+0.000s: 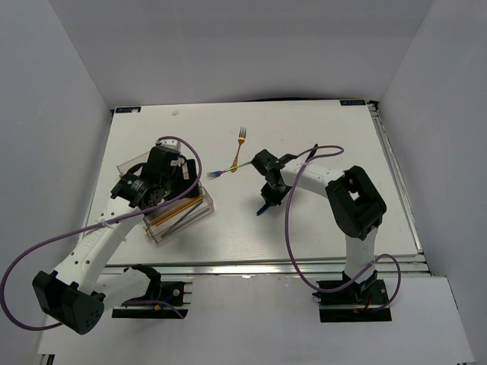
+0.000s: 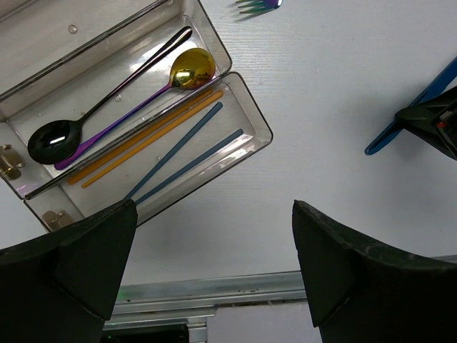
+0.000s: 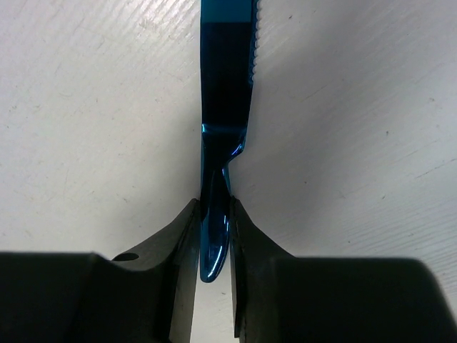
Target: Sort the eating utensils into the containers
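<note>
Right pincer [image 3: 213, 214] clenched on slim blue metal knife [image 3: 227, 86], blade pointing straight ahead; clear plastic tray [image 2: 253, 103] lies leftward.

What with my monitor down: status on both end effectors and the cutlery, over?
Right end effector shut on blue knife. Left end effector open, empty, by organiser tray. Gold fork, iridescent fork loose, unsorted.

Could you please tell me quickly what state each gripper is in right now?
Left gripper: open, holding nothing.
Right gripper: closed on the blue knife.
</note>
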`<state>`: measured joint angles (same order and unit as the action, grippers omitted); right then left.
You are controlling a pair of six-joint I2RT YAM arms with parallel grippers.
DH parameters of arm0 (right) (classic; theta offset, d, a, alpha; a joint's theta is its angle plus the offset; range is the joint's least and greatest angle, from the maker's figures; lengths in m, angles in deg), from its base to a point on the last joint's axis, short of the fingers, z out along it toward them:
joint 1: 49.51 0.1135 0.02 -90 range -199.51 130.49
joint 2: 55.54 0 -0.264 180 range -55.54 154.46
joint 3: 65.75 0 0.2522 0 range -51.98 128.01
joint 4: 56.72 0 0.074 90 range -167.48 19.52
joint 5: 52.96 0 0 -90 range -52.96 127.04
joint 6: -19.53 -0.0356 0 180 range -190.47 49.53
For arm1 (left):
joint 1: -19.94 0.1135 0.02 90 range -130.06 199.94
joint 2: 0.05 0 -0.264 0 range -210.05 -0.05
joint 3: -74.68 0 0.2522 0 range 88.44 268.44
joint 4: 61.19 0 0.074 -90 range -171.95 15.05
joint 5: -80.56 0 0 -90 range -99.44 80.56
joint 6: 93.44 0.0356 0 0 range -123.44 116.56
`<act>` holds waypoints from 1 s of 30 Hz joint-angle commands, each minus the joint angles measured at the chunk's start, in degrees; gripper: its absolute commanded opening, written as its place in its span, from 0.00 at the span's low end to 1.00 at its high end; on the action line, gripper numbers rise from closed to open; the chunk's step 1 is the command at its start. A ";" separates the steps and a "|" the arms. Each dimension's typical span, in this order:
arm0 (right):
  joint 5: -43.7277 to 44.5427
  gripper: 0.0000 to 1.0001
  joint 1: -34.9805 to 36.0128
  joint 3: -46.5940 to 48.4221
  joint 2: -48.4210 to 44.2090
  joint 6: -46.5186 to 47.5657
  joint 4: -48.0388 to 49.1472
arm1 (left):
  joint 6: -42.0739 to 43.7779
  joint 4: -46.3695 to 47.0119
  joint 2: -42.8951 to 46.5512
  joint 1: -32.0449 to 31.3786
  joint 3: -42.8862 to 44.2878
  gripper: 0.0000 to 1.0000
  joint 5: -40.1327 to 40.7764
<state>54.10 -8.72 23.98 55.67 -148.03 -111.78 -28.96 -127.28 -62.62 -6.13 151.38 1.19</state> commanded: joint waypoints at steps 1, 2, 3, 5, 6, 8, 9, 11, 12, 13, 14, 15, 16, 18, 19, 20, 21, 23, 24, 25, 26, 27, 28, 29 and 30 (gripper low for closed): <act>0.61 0.00 1.57 -2.84 1.29 0.30 -4.14 | 0.29 0.13 1.22 -0.30 1.14 0.98 1.14; 0.61 0.00 1.83 -3.01 0.93 0.56 -3.62 | 0.21 0.22 1.30 -0.30 0.96 0.98 1.23; 0.61 0.00 2.27 -3.54 0.58 0.74 -3.35 | 0.03 0.30 1.39 -0.30 0.87 0.98 1.32; 1.04 0.00 2.80 -3.54 -0.30 1.27 -3.17 | -0.23 0.13 1.57 -0.30 0.70 0.98 2.19; 1.13 0.00 3.49 -3.54 -0.48 1.53 -2.91 | -0.49 0.04 1.66 -0.30 0.70 0.98 2.55; 1.84 0.00 4.03 -2.58 -0.83 1.88 -3.52 | -0.85 -0.04 1.83 -0.30 0.61 0.98 4.12; 2.01 0.00 4.46 -2.31 -0.92 2.06 -3.87 | -1.28 -0.05 1.83 -0.30 0.78 0.98 4.74; 2.45 0.00 4.91 -1.96 -1.44 2.24 -4.05 | -1.81 -0.66 1.66 -0.30 1.05 0.98 6.93; 2.80 0.00 5.34 -1.87 -1.62 2.32 -4.05 | -2.25 -0.84 1.40 -0.22 1.13 0.98 7.55; 3.41 0.00 5.61 -1.87 -2.14 2.67 -3.62 | -2.34 -1.01 1.22 -0.30 1.22 0.98 7.82; 3.68 0.00 5.87 -1.87 -2.41 2.94 -3.44 | -2.43 -1.10 1.13 -0.30 1.22 0.98 7.91; 3.77 0.00 6.13 -1.87 -2.58 3.11 -3.44 | -2.61 -1.01 1.13 -0.30 1.14 0.98 7.82; 3.60 0.00 6.14 -1.96 -2.76 3.38 -3.09 | -2.69 -1.01 1.22 -0.30 1.14 0.98 7.82; 3.59 0.00 6.40 -2.31 -2.76 3.73 -3.00 | -2.96 -1.10 1.31 -0.30 0.96 0.98 8.00; 3.77 0.00 6.58 -2.49 -2.94 4.60 -2.30 | -3.05 -1.01 1.48 -0.30 0.96 0.98 8.09; 3.86 0.00 6.66 -2.92 -3.02 5.13 -1.86 | -3.05 -1.10 1.57 -0.30 0.96 0.98 8.26; 3.68 0.00 6.84 -3.19 -3.03 5.92 -1.59 | -3.05 -1.19 1.66 -0.30 1.05 0.98 8.35; 2.90 0.00 6.93 -3.89 -2.76 6.54 -1.24 | -3.05 -1.28 1.66 -0.30 0.96 0.98 8.44; 2.02 0.00 6.93 -4.59 -2.24 6.54 -1.41 | -3.13 -1.45 1.66 -0.30 1.05 0.98 8.61; 1.49 0.00 6.93 -5.12 -1.97 6.89 -0.81 | -3.22 -1.54 1.66 -0.30 1.05 0.98 8.70; 0.79 0.00 6.93 -5.99 -1.97 6.90 0.07 | -3.22 -1.54 1.66 -0.30 0.87 0.98 8.62; -0.87 0.00 6.93 -8.44 -2.06 6.81 1.21 | -3.40 -1.54 1.83 -0.30 0.78 0.98 8.61; -1.41 0.05 6.93 -9.59 -2.15 6.72 2.53 | -3.49 -1.45 1.83 -0.30 0.70 0.98 8.44; -1.85 0.07 7.02 -10.65 -2.15 6.46 4.02 | -3.66 -1.37 1.92 -0.30 0.61 0.98 8.35; -2.55 0.11 7.10 -11.88 -1.89 6.37 4.55 | -3.66 -1.36 2.01 -0.30 0.52 0.98 8.26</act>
<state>55.56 -2.35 17.47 51.26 -141.97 -107.51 -31.97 -128.53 -62.18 -6.13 151.38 8.64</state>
